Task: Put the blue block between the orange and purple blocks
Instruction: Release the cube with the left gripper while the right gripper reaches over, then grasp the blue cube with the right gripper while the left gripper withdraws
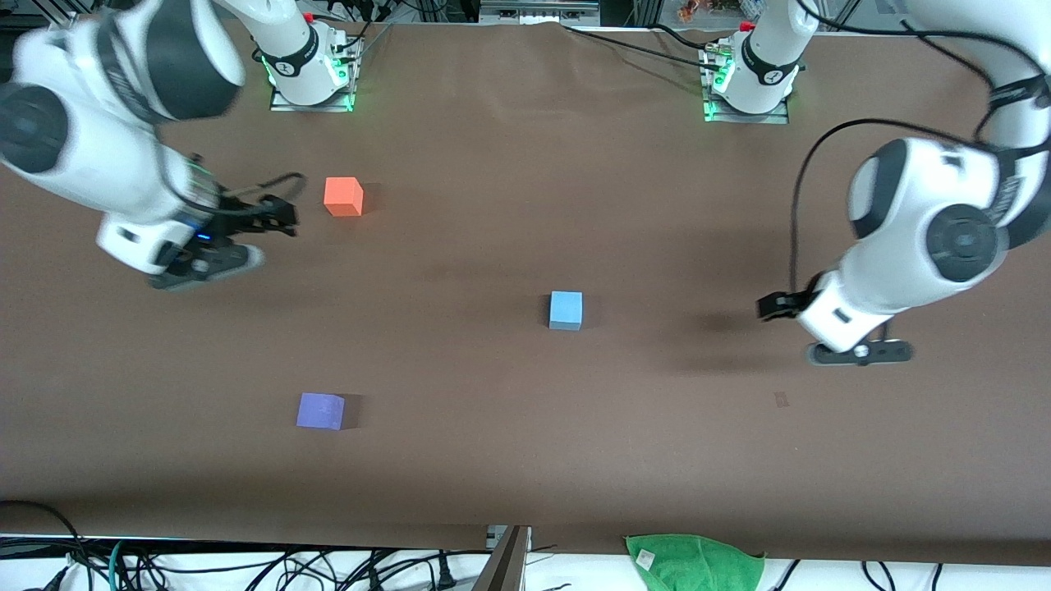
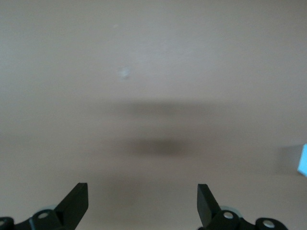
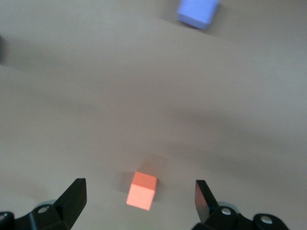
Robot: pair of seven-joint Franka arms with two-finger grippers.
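Note:
The sky-blue block (image 1: 566, 309) sits on the brown table near its middle. The orange block (image 1: 343, 196) sits toward the right arm's end, farther from the front camera. The purple block (image 1: 320, 410) is nearer to the camera, almost in line with the orange one. My right gripper (image 1: 215, 261) is open and empty in the air; its wrist view shows its jaws (image 3: 140, 186) either side of the orange block (image 3: 142, 196) below, with the purple block (image 3: 198, 11) farther off. My left gripper (image 1: 858, 351) is open and empty (image 2: 142, 203) over bare table; the blue block (image 2: 302, 160) shows at that view's edge.
A green cloth (image 1: 694, 560) lies at the table's edge nearest the front camera, with cables along that edge. The two arm bases (image 1: 308, 70) (image 1: 751, 78) stand along the edge farthest from the camera.

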